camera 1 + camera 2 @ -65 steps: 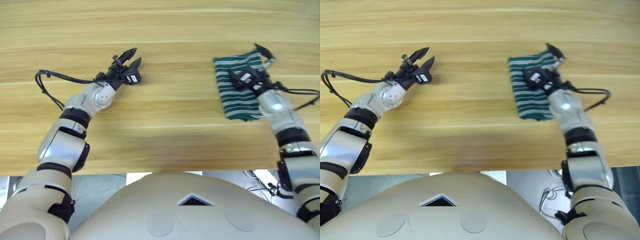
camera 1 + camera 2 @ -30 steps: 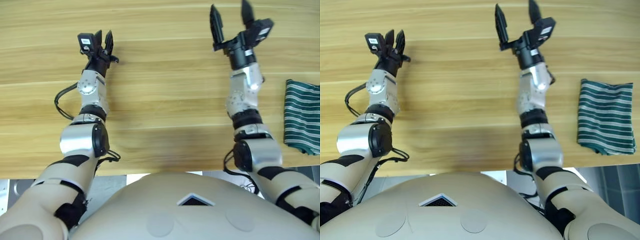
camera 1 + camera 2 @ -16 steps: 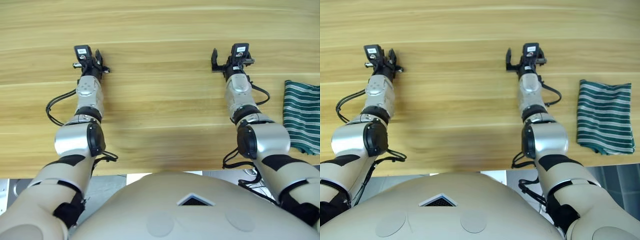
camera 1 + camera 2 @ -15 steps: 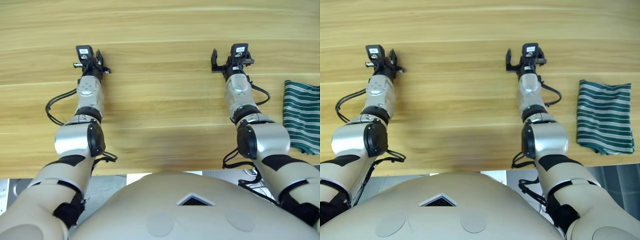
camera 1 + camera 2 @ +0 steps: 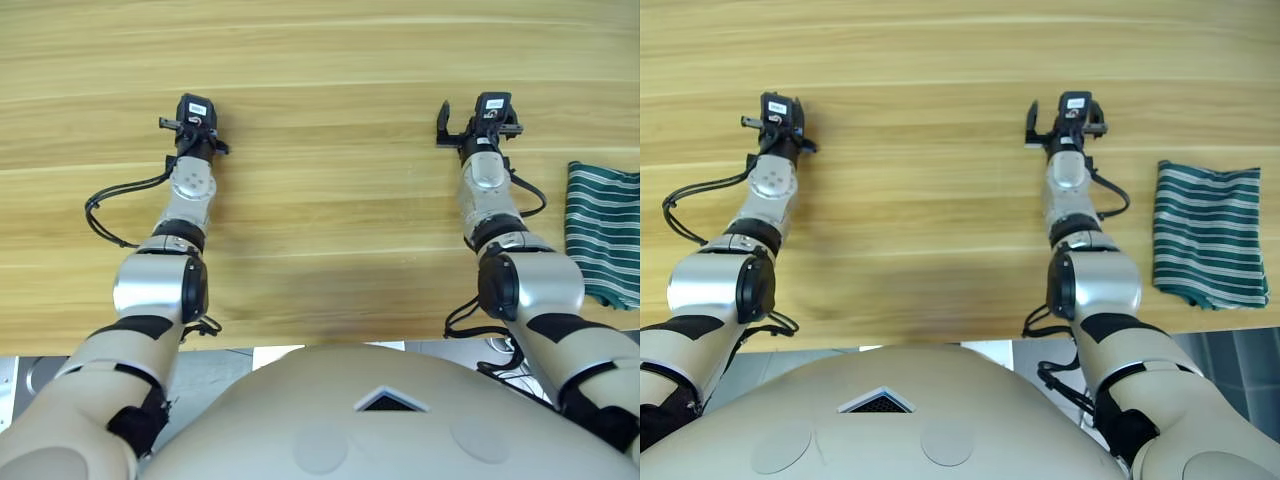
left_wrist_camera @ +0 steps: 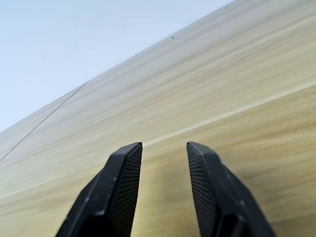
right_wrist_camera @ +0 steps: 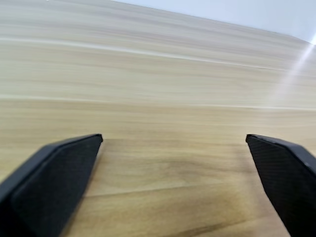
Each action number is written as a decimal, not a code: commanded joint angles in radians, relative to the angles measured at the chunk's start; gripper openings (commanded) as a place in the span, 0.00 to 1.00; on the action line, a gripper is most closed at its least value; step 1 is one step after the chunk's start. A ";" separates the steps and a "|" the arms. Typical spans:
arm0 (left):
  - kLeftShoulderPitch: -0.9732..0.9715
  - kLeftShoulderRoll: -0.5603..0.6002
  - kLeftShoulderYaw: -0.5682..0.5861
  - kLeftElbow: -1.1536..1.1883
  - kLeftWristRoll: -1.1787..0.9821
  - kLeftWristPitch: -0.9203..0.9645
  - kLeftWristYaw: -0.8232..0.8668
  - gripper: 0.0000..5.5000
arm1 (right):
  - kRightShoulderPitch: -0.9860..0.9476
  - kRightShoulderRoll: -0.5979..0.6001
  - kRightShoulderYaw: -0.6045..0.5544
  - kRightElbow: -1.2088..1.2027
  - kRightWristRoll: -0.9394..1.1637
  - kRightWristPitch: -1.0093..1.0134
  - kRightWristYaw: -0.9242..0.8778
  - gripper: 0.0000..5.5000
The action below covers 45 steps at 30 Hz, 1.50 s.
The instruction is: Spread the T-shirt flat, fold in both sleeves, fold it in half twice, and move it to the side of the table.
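While both arms stretch forward over the wooden table (image 5: pixel 320 60), the folded green-and-white striped T-shirt (image 5: pixel 1210 233) lies flat at the table's right edge, near the front, well apart from either gripper. The left gripper (image 6: pixel 163 148) sits over bare wood, its fingers parted only narrowly, holding nothing. The right gripper (image 7: pixel 174 139) is spread wide, likewise empty, between the T-shirt and the table's middle.
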 commanded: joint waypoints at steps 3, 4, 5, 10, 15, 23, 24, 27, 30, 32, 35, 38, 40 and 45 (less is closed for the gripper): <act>0.046 0.002 -0.003 0.028 0.013 0.024 -0.036 0.38 | 0.082 0.002 -0.008 0.039 -0.035 0.048 -0.033 0.98; 0.047 0.001 -0.002 0.029 0.012 0.023 -0.044 0.41 | 0.084 0.001 -0.008 0.039 -0.038 0.046 -0.038 0.98; 0.048 0.000 -0.001 0.029 0.010 0.023 -0.052 0.43 | 0.085 0.001 -0.009 0.038 -0.041 0.045 -0.041 0.98; 0.048 0.002 0.001 0.029 0.010 0.023 -0.059 0.57 | 0.083 0.001 -0.006 0.039 -0.054 0.042 -0.056 0.98; 0.044 0.002 0.001 0.030 0.012 0.025 -0.056 0.72 | 0.080 0.000 -0.003 0.040 -0.075 0.041 -0.071 0.98; 0.038 0.003 0.004 0.029 0.015 0.020 -0.043 0.92 | 0.077 -0.002 0.006 0.041 -0.100 0.043 -0.093 0.98; 0.036 0.002 0.005 0.029 0.015 0.019 -0.042 0.94 | 0.076 -0.003 0.006 0.041 -0.106 0.044 -0.096 0.98; 0.029 -0.002 0.004 0.030 0.015 0.019 -0.041 0.97 | 0.077 -0.007 0.004 0.043 -0.113 0.047 -0.105 0.98; 0.026 -0.002 0.001 0.031 0.019 0.019 -0.035 0.97 | 0.074 -0.010 0.003 0.045 -0.117 0.056 -0.110 0.98; 0.024 -0.001 -0.002 0.031 0.022 0.021 -0.028 0.97 | 0.072 -0.012 0.003 0.047 -0.119 0.066 -0.113 0.98; 0.022 0.000 -0.005 0.032 0.026 0.024 -0.018 0.97 | 0.068 -0.014 0.004 0.051 -0.123 0.085 -0.121 0.98; 0.021 0.002 -0.003 0.033 0.024 0.030 -0.017 0.97 | 0.064 -0.016 0.003 0.055 -0.124 0.105 -0.129 0.98; 0.019 0.001 -0.003 0.034 0.023 0.035 -0.017 0.97 | 0.061 -0.017 0.001 0.055 -0.123 0.113 -0.131 0.98; 0.007 0.001 -0.010 0.038 0.034 0.073 -0.001 0.97 | 0.051 -0.017 0.000 0.058 -0.127 0.130 -0.131 0.98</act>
